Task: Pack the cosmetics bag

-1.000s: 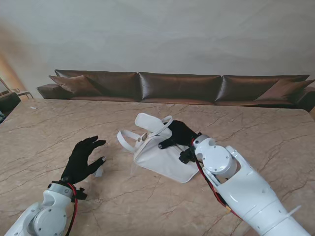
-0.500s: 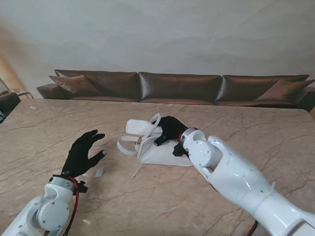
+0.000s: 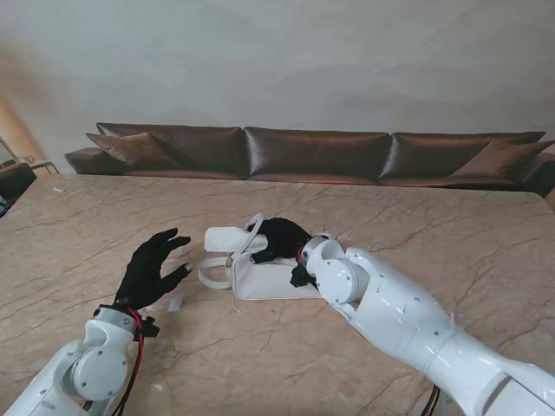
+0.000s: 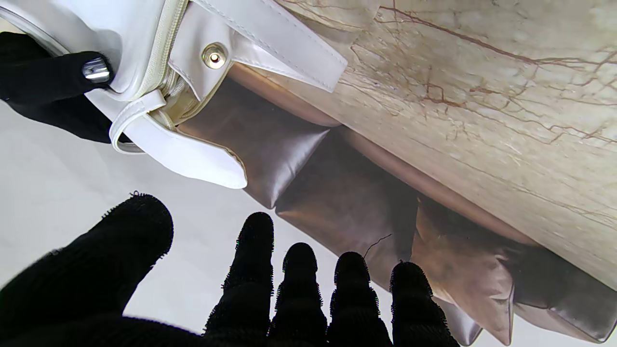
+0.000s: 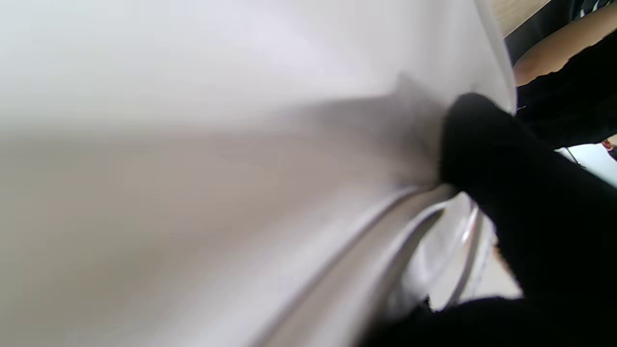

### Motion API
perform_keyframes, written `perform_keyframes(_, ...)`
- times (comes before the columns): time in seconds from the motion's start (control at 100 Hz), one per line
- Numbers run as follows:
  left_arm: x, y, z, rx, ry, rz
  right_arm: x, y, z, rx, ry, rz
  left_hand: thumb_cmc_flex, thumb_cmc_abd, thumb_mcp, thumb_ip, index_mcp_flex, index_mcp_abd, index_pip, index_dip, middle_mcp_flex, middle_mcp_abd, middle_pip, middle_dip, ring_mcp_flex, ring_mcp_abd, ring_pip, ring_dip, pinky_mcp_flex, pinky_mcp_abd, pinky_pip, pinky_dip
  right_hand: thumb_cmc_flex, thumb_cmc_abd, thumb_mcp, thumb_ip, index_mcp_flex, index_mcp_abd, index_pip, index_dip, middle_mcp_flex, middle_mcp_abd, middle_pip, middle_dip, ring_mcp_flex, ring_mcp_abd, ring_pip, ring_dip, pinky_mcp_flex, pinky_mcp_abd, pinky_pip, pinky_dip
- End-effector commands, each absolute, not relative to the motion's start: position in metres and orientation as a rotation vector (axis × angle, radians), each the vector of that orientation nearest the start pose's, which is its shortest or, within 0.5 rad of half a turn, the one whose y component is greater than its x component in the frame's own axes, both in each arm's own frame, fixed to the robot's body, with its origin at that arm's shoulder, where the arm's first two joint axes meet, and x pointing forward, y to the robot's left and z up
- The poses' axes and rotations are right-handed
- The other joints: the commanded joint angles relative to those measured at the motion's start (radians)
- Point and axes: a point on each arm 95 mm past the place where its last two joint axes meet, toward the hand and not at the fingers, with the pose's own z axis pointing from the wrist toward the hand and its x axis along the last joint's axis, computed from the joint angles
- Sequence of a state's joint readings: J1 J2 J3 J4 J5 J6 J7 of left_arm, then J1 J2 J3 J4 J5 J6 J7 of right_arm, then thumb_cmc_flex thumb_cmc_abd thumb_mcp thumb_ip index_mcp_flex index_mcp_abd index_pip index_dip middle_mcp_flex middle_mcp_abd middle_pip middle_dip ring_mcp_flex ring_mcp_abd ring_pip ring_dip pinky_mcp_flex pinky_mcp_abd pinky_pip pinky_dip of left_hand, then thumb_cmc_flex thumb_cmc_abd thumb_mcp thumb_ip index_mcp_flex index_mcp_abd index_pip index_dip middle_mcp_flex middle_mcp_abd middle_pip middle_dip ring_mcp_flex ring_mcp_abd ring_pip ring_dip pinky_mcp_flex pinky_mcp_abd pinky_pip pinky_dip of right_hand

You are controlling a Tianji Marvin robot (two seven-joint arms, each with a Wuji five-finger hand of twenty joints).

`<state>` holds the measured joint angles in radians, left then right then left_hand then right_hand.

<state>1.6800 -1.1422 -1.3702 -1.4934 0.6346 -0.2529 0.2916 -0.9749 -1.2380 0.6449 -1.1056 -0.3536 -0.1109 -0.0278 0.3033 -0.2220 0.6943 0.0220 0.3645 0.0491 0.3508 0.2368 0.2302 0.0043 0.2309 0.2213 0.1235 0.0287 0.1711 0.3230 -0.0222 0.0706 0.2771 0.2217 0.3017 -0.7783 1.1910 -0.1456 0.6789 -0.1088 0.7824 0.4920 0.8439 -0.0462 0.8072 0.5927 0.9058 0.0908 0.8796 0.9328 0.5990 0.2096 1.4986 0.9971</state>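
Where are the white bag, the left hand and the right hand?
white bag (image 3: 269, 282), stand view, on its front side panel.
left hand (image 3: 152, 270), stand view, on the back of the glove.
right hand (image 3: 279, 237), stand view, on the knuckles gripping the bag's top.

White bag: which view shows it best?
The stand view: the whole white bag lies on the table, with the right hand gripping its top. The left wrist view shows only a corner with zip, snap and straps. The right wrist view is a blurred white close-up.
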Motion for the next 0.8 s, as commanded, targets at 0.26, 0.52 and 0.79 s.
perform_keyframes(0.26,0.383,0.051,-0.346,-1.458,1.023,-1.860,0.480,0.113,-0.307,1.479,1.720,1.884,-0.049,0.039,-0.023,0.039,-0.002,0.003,-0.030,-0.005,-0.016,-0.030,0.000,-0.008,0.000,-0.026,-0.017,-0.012,-0.013,0.012,-0.008,0.005,-0.197,0.116,-0.242,-0.002,-0.263,0.021,-0.283,-0.113,-0.288,0.010,-0.273,-0.262,-0.267,-0.011,-0.549,-0.349,-0.304,-0.026,-0.590,-0.286)
perform_keyframes(0.52,0.385,0.046,-0.346,-1.456,1.032,-1.877,0.467,0.074,-0.289,1.491,1.651,1.858,-0.049,0.039,-0.032,0.041,-0.005,0.006,-0.028,-0.004,-0.018,-0.030,-0.002,-0.010,0.000,-0.025,-0.023,-0.010,-0.017,0.013,0.006,0.024,-0.200,0.184,-0.326,0.001,-0.263,0.061,-0.314,-0.170,-0.284,0.058,-0.445,-0.363,-0.324,-0.022,-0.700,-0.505,-0.362,-0.050,-0.762,-0.443)
perform_keyframes(0.79,0.386,0.037,-0.340,-1.434,1.035,-1.904,0.440,0.022,-0.279,1.490,1.545,1.794,-0.050,0.042,-0.038,0.042,0.003,0.032,-0.046,-0.015,-0.011,-0.022,0.000,-0.009,0.008,-0.024,-0.022,-0.009,0.001,-0.040,0.036,0.028,-0.318,0.269,-0.384,0.107,-0.287,0.059,-0.329,-0.189,-0.303,0.051,-0.500,-0.385,-0.380,-0.042,-0.734,-0.555,-0.401,-0.102,-0.853,-0.512)
